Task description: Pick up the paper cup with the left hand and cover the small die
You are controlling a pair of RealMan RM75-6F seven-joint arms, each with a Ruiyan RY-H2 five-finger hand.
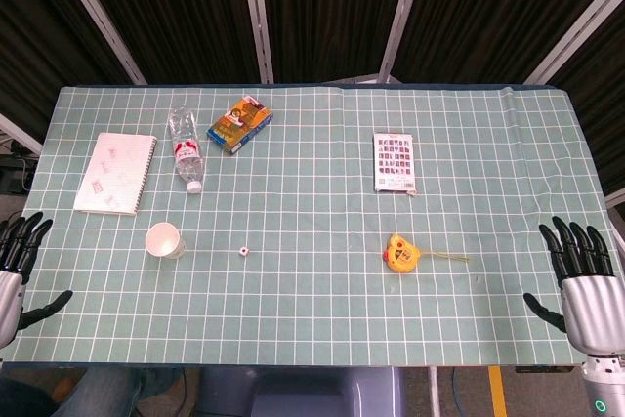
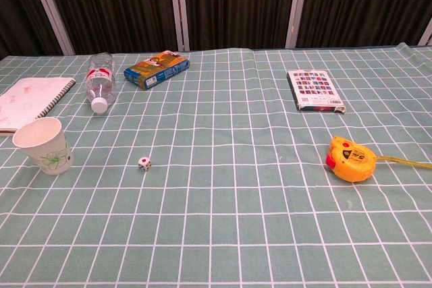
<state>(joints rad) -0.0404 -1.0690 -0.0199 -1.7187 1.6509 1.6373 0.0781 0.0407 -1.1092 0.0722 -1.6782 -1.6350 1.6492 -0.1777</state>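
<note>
A white paper cup (image 1: 164, 240) (image 2: 44, 146) with a green print stands upright, mouth up, on the left part of the table. The small white die (image 1: 243, 252) (image 2: 144, 163) lies a short way to the cup's right, apart from it. My left hand (image 1: 20, 271) hangs at the table's near left edge, fingers spread, holding nothing, well left of the cup. At the near right edge my right hand (image 1: 584, 280) is likewise spread and empty. Neither hand shows in the chest view.
A spiral notebook (image 1: 116, 174) lies at the far left, a lying water bottle (image 1: 185, 148) and a blue-orange box (image 1: 239, 124) behind the cup. A card pack (image 1: 395, 162) sits at the right, a yellow tape measure (image 1: 400, 253) nearer.
</note>
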